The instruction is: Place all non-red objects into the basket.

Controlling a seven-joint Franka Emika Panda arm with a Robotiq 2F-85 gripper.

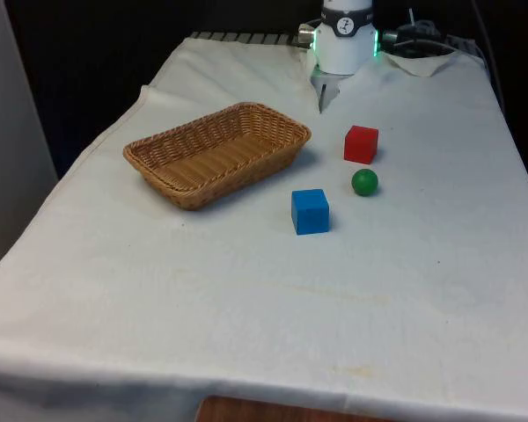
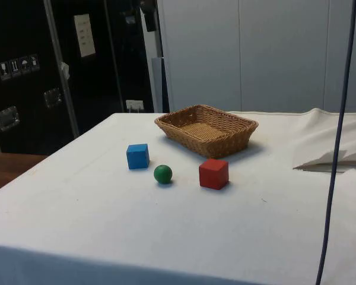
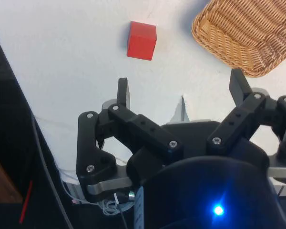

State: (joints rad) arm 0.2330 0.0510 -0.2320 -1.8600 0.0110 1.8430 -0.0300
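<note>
White cloth carries basket (image 1: 216,153), blue cube (image 1: 310,211), green ball (image 1: 364,182); gripper (image 3: 181,93) spread apart, empty.

Where things lie around the basket

The basket (image 1: 216,153) sits on my table (image 1: 246,299) with nothing lying in it. To the basket's side, toward the front view's right, stands the far cube (image 1: 361,144), apart from the basket. The ball (image 1: 364,182) lies just beside that cube, on the side nearer the front camera. The near cube (image 1: 310,211) stands closer still to that camera, off the basket's near corner, close to the ball without touching. My fingers (image 3: 123,91) hang above bare cloth, the far cube ahead of them.
</note>
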